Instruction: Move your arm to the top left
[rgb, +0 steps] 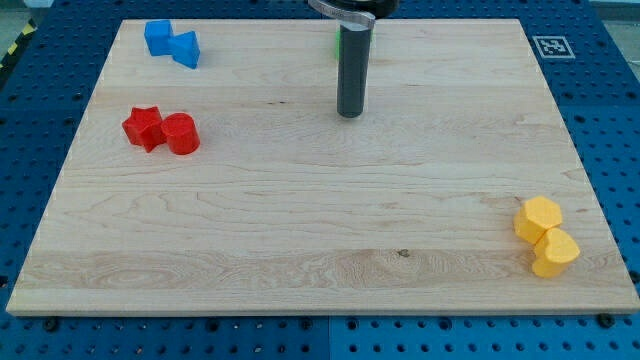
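Note:
My tip (349, 114) rests on the wooden board (320, 220) in the upper middle, right of centre-left. Two blue blocks sit at the view's top left: one blue block (157, 36) and a second blue block (186, 48) touching it. A red star block (144, 128) and a red cylinder (181, 133) sit side by side at the left, well left of the tip. A green block (338, 42) is mostly hidden behind the rod.
A yellow hexagon block (539, 218) and a yellow heart-shaped block (555, 252) sit together at the view's bottom right. A fiducial marker (551, 46) lies off the board's top right corner. Blue perforated table surrounds the board.

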